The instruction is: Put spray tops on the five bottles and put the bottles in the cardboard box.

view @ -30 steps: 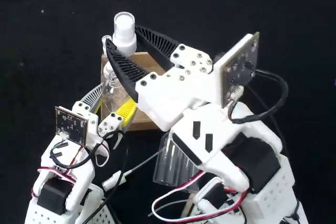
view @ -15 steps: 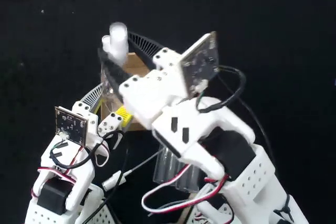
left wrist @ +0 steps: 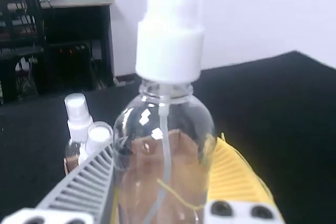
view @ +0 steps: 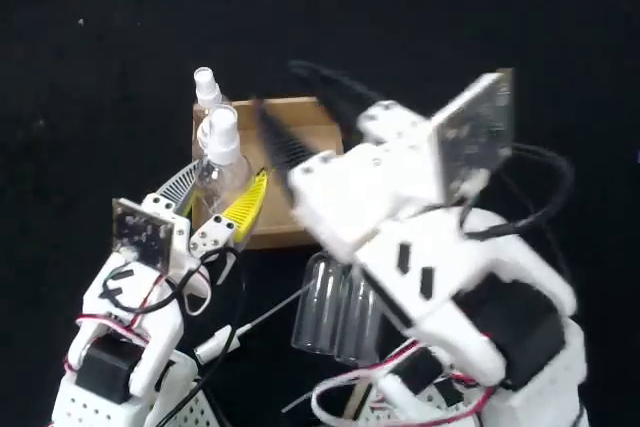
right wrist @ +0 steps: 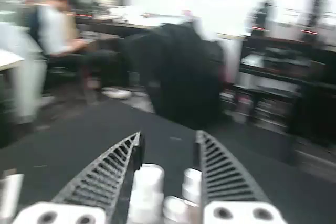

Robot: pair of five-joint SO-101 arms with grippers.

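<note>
Two topped bottles [left wrist: 77, 114] sit in cardboard box [view: 315, 117]; left pincer [view: 225, 179] grips third bottle [left wrist: 165, 150].

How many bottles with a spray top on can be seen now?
3. One bottle is held in the left gripper at the cardboard box's near edge. Two other bottles stand close together in the box beyond it. The right arm may hide more.
</note>
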